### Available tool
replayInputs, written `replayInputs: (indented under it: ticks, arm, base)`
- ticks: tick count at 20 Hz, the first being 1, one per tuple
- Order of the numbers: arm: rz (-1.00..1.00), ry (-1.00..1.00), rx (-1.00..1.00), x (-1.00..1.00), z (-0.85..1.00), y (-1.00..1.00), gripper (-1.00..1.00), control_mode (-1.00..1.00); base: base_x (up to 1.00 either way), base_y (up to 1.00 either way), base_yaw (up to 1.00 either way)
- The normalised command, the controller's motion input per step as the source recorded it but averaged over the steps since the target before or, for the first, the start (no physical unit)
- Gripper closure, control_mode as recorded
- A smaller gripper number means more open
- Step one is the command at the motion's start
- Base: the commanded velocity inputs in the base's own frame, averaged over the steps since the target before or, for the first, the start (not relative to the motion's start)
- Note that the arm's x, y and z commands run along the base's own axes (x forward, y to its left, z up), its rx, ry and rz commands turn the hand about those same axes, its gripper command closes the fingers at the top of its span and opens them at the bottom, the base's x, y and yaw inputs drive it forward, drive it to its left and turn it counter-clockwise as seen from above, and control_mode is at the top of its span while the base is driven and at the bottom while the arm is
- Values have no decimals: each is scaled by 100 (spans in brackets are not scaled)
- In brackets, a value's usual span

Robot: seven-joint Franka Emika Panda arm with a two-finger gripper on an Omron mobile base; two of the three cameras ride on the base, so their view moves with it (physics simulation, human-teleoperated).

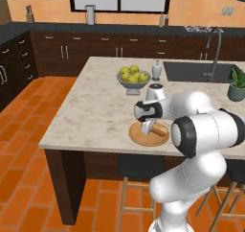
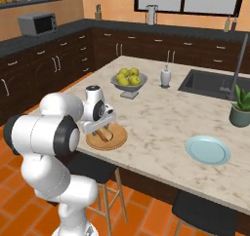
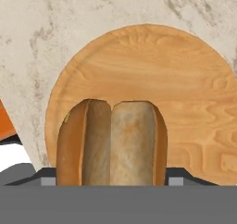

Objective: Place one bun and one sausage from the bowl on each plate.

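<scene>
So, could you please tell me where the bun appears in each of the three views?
Left base view: the bun is held just above the wooden plate, just below centre, in the pincer.
Right base view: left of centre, the bun held just above the same plate, partly behind the white arm.
Hand view: bottom centre, the bun fills the foreground over the plate.
Shared landmark: the wooden plate.

No text, label, brand, number or sign is readable on anything here.
</scene>
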Motion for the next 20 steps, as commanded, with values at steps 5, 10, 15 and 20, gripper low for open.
replayInputs:
  ticks: [5, 10, 15, 20]
  arm:
    - [0, 0, 0, 0, 0, 0, -100, -100]
    - [0, 4, 0, 1, 0, 0, -100, -100]
    - [0, 2, 9, 0, 17, 0, -100, -100]
    - [0, -1, 7, -17, 84, 0, -100, -100]
  base:
    - [0, 0, 0]
    - [0, 0, 0]
    - [0, 0, 0]
    - [0, 0, 0]
